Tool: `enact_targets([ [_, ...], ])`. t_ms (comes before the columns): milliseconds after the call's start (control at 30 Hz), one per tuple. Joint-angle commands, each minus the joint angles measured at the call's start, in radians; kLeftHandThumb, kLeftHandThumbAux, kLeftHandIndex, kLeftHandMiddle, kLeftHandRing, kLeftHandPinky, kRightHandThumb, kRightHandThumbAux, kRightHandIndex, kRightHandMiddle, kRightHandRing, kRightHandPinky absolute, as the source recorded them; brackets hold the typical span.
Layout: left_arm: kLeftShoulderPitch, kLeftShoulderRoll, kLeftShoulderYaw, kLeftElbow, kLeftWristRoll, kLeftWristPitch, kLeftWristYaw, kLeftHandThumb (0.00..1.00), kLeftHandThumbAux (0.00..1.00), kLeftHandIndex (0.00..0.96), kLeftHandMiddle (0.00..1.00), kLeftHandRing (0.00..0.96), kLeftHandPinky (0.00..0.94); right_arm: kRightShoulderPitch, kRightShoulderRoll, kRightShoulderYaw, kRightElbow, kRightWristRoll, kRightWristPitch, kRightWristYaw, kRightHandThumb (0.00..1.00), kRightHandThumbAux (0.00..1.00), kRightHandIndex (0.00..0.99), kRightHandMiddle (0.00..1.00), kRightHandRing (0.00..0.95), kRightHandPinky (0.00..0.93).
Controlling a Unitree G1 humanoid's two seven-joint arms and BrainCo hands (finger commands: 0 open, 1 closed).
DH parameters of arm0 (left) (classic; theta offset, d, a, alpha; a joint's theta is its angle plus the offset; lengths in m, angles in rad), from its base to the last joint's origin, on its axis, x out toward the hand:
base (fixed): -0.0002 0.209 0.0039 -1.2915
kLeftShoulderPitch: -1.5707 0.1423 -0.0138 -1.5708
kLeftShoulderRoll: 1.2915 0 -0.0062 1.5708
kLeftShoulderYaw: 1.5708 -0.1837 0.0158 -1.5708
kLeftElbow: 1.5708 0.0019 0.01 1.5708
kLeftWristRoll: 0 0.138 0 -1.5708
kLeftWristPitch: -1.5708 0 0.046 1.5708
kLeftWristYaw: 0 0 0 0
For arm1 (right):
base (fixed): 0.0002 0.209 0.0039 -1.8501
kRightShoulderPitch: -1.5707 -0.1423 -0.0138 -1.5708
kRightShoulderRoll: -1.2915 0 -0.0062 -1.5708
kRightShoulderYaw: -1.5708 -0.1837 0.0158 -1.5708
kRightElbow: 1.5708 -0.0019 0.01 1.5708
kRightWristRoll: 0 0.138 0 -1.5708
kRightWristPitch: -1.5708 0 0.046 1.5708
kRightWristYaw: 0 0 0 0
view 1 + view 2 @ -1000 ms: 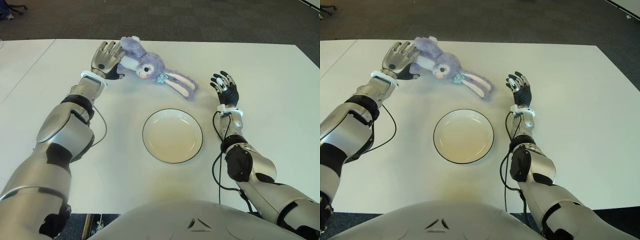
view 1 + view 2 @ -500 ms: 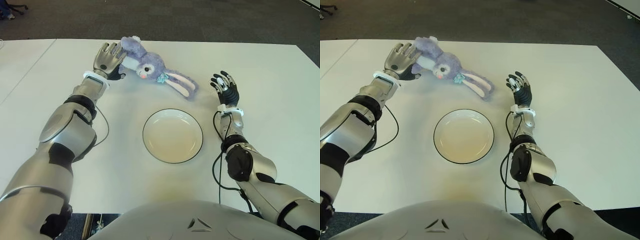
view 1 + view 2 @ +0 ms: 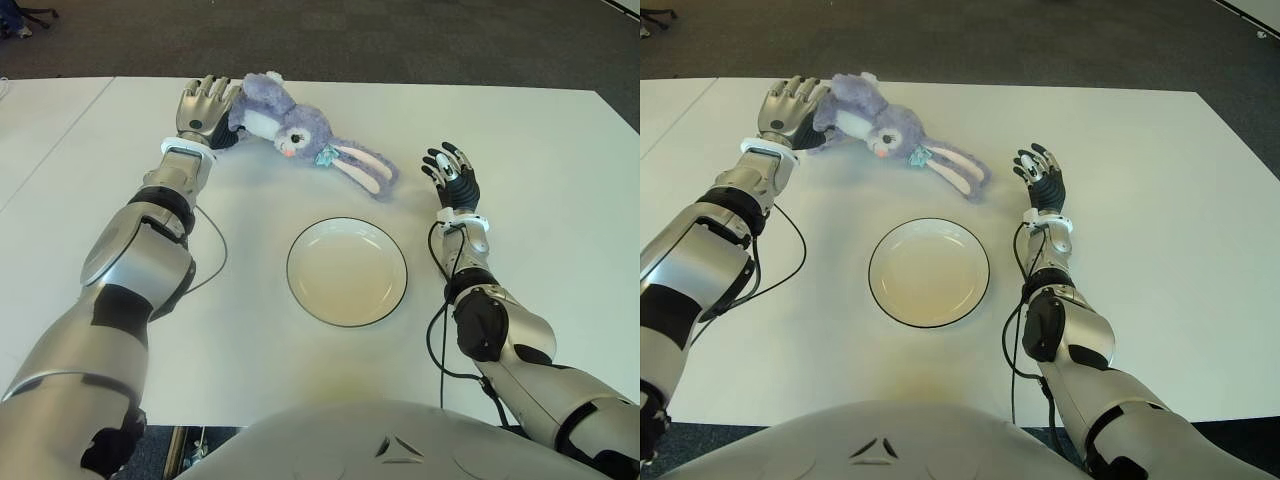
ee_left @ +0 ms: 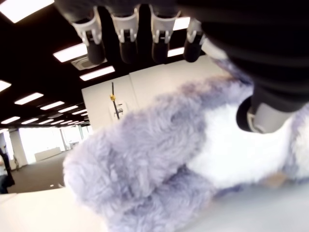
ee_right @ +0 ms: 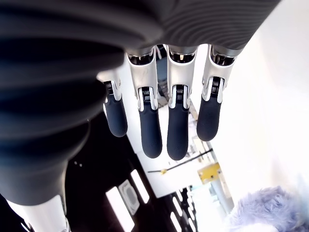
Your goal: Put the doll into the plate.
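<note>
At the far left of the white surface (image 3: 520, 140) the doll (image 3: 300, 130), a purple plush rabbit, lies on its side, body toward the left robot hand (image 3: 203, 108) and long ears trailing toward the right. That robot hand sits just beside the doll's body with fingers spread above the fur and the thumb against the white belly, not yet closed on it. To do this step well, I judge it should wrap the plump body rather than a floppy ear, close firmly, lift clear and carry it near and right to the plate (image 3: 346, 271), which sits empty in the middle. The right robot hand (image 3: 451, 177) shows right of the ears, fingers spread, holding nothing. No brand, label or writing is readable anywhere.
</note>
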Motion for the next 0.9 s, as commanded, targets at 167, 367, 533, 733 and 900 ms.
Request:
enact_targets([
  [167, -0.026, -0.032, 0.112, 0.009, -0.098, 0.013, -0.055, 0.395, 0.404, 0.0, 0.0, 0.0, 0.0, 0.216, 0.054, -0.026, 0.141, 0.03, 0.16, -0.024, 0.073, 0.753, 0.238, 0.343, 0.335, 0.283],
  [367, -0.032, -0.032, 0.119, 0.011, -0.096, 0.046, -0.088, 0.337, 0.412, 0.0, 0.0, 0.0, 0.0, 0.214, 0.056, -0.028, 0.141, 0.032, 0.164, -0.029, 0.097, 0.758, 0.244, 0.349, 0.335, 0.275],
  [533, -0.041, -0.014, 0.11, 0.011, -0.08, 0.063, -0.138, 0.293, 0.413, 0.0, 0.0, 0.0, 0.0, 0.216, 0.055, -0.025, 0.141, 0.029, 0.163, -0.024, 0.095, 0.748, 0.236, 0.344, 0.33, 0.274],
  [733, -0.046, -0.002, 0.097, 0.01, -0.067, 0.069, -0.171, 0.282, 0.413, 0.0, 0.0, 0.0, 0.0, 0.215, 0.055, -0.027, 0.141, 0.031, 0.165, -0.015, 0.092, 0.729, 0.228, 0.341, 0.324, 0.266],
  [900, -0.051, 0.009, 0.091, 0.008, -0.061, 0.068, -0.18, 0.289, 0.411, 0.0, 0.0, 0.0, 0.0, 0.214, 0.056, -0.026, 0.141, 0.029, 0.165, -0.021, 0.092, 0.736, 0.238, 0.343, 0.327, 0.28],
])
